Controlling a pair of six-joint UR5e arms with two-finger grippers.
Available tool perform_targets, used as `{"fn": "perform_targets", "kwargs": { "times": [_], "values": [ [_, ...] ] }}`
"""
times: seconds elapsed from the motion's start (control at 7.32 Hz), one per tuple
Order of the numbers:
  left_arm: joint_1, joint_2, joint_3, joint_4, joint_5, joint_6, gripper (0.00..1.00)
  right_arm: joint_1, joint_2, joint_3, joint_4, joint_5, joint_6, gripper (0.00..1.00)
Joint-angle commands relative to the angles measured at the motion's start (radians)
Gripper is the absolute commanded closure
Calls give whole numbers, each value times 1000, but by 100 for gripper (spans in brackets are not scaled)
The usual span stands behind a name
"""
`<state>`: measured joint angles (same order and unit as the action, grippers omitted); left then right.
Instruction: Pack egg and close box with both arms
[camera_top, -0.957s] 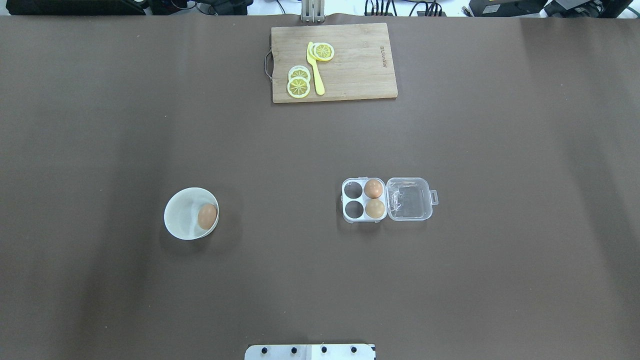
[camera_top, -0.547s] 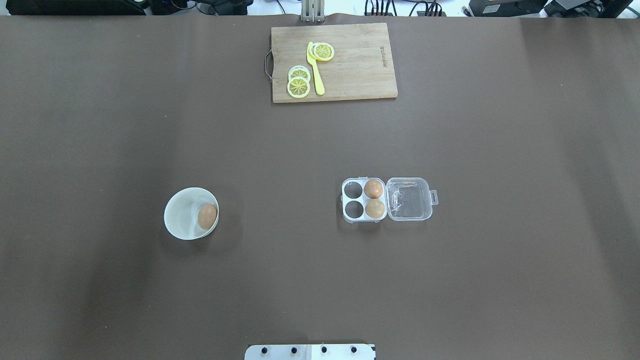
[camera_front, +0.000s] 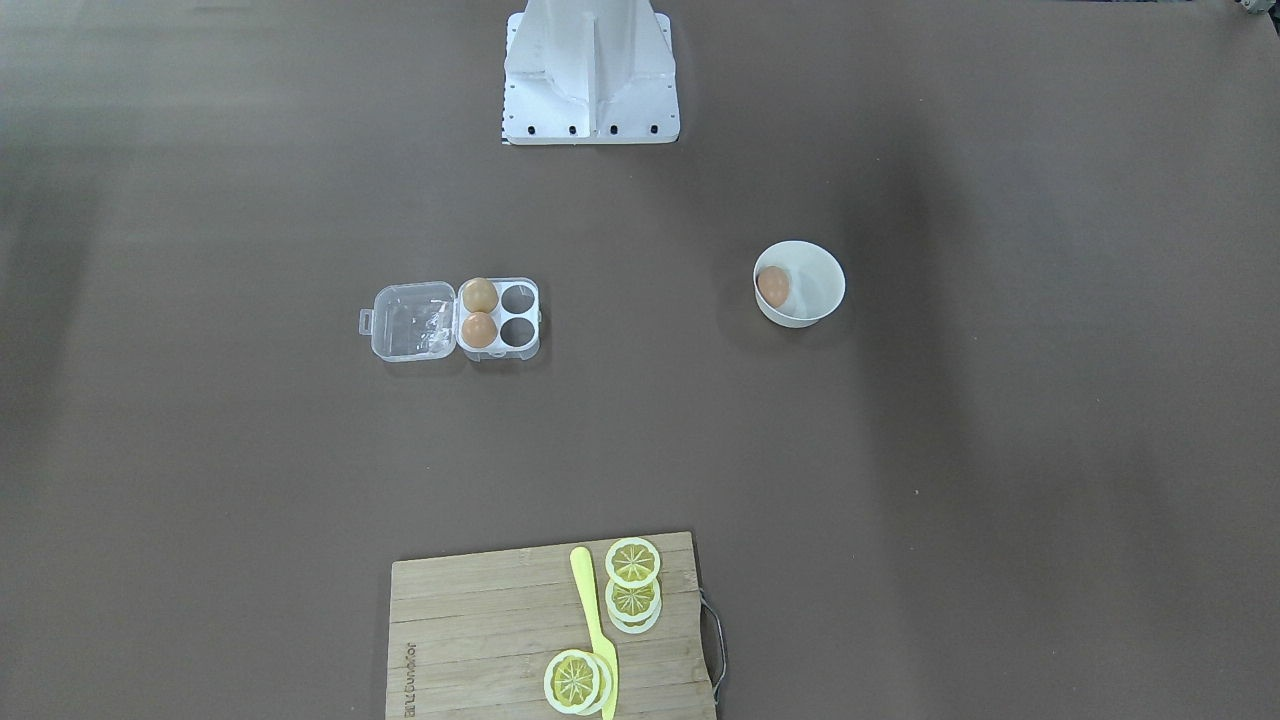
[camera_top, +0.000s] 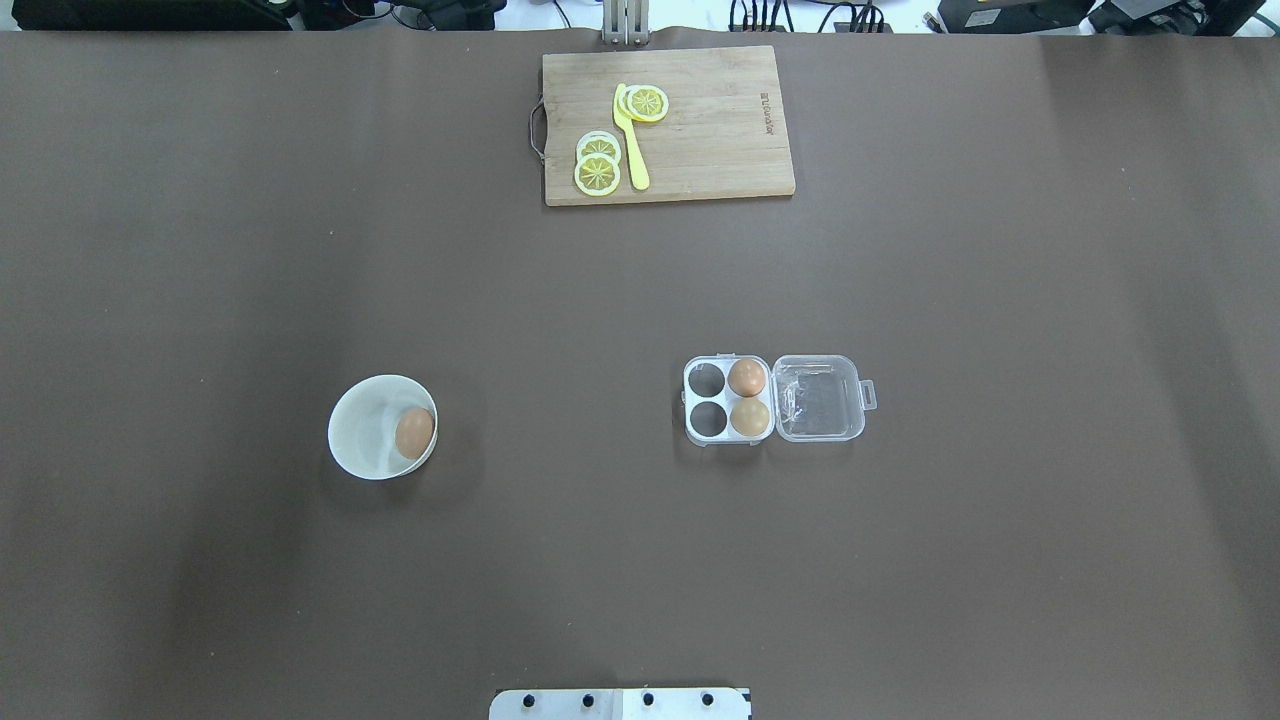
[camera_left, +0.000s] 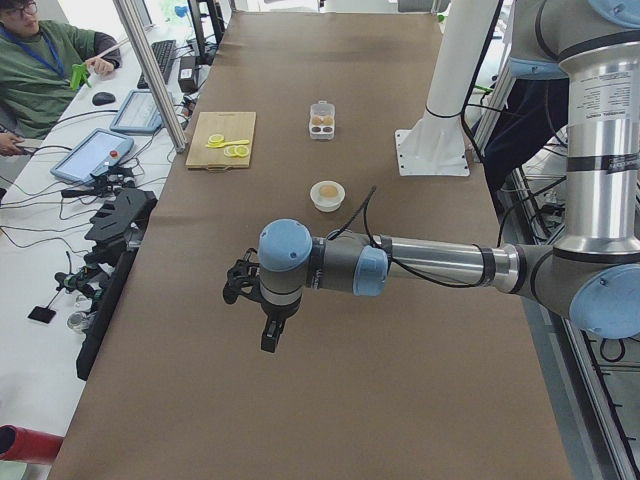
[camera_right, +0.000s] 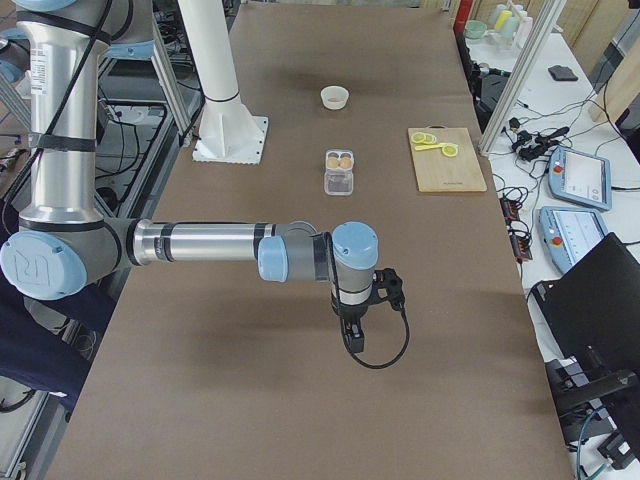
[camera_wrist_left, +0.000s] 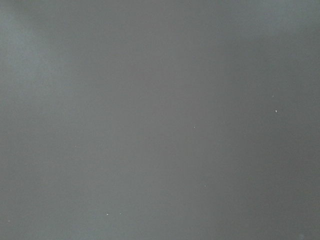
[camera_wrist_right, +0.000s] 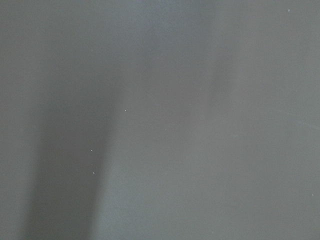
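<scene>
The egg (camera_top: 414, 432) lies in a round white bowl (camera_top: 352, 440) on the left side of the table; it also shows in the front-facing view (camera_front: 772, 286). The clear box (camera_top: 694, 399) stands right of centre with its lid (camera_top: 818, 398) open flat. Two brown eggs (camera_top: 747, 378) fill the cells beside the hinge, and the other two cells are empty. My left gripper (camera_left: 268, 338) shows only in the exterior left view, over bare table far from the bowl. My right gripper (camera_right: 351, 338) shows only in the exterior right view, far from the box. I cannot tell whether either is open or shut.
A wooden cutting board (camera_top: 720, 150) with lemon slices (camera_top: 597, 172) and a yellow knife (camera_top: 632, 150) lies at the far edge. The white pedestal base (camera_front: 590, 80) stands at the near edge. An operator (camera_left: 40, 70) sits beyond the far edge. Both wrist views show only brown tabletop.
</scene>
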<state>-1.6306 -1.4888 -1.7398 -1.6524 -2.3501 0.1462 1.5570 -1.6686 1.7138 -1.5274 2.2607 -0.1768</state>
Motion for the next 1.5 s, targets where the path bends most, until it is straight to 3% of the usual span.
{"fn": "perform_targets", "kwargs": {
  "times": [0.0,0.14,0.41,0.68,0.82,1.09,1.37],
  "values": [
    [0,-51,53,-192,5,0,0,0,29,0,56,60,32,0],
    [2,-82,104,-269,2,-3,0,-2,55,3,59,57,55,0],
    [2,-122,94,-279,-3,-19,0,-26,67,6,61,54,60,0],
    [34,-123,83,-299,-14,-17,0,-52,63,0,139,62,100,0],
    [54,-120,82,-344,-71,-77,0,-98,67,7,165,65,191,0],
    [160,-133,72,-490,-72,-216,1,-155,69,10,280,65,369,0],
    [250,-174,42,-504,-69,-414,1,-181,105,15,293,77,468,0]
  ]
}}
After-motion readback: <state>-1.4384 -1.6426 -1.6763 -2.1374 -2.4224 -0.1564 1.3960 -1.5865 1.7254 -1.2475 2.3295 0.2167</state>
